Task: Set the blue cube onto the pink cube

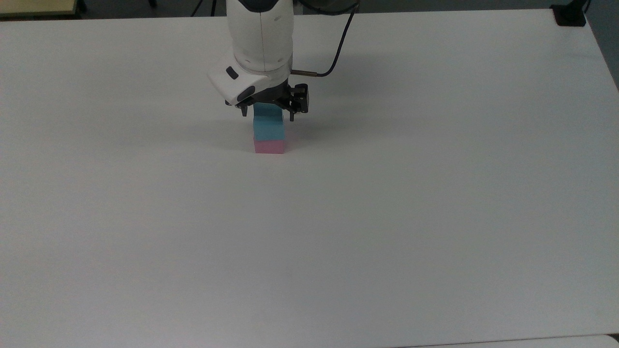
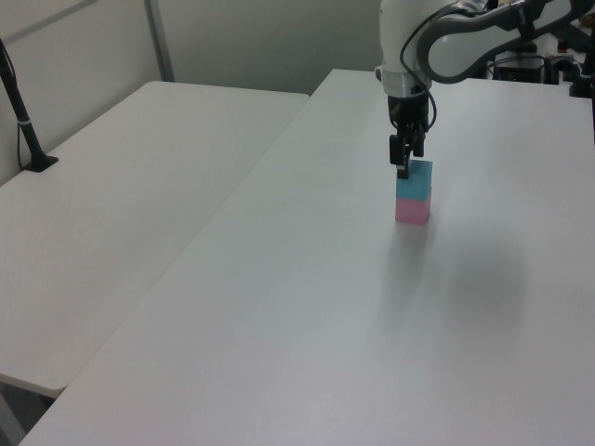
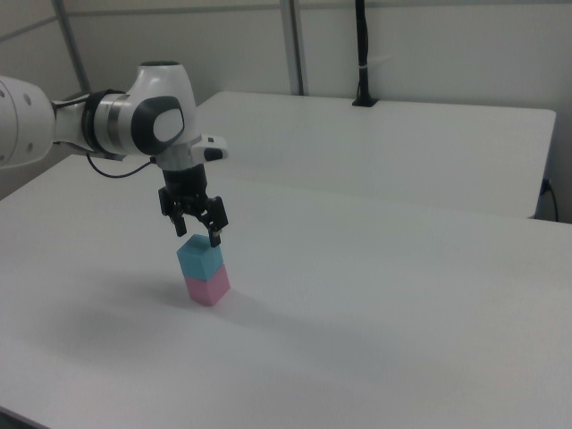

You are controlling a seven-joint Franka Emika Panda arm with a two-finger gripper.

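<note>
blue cube (image 1: 268, 128) sits on top of pink cube (image 1: 269, 147), both on the white table (image 1: 387, 217), toward the far side in the top view. faces touching, edges close to flush, stack upright with no visible tilt. cubes have no long axis; the tall direction of the two-block stack is vertical. in the right view blue cube (image 3: 198, 257) and pink cube (image 3: 207, 287) show a corner edge toward the camera, same turn on both. in the left view blue cube (image 2: 415, 180) is lined up over pink cube (image 2: 413, 210).

gripper (image 1: 267, 114) hangs straight down right over the blue cube, fingers spread wider than the block, tips beside its upper edges, holding nothing. right view shows gripper (image 3: 198, 233) tips just above the cube top, gap visible. left view gripper (image 2: 406, 167) at the cube's top edge.

second white table (image 2: 121, 204) alongside in the left view.
</note>
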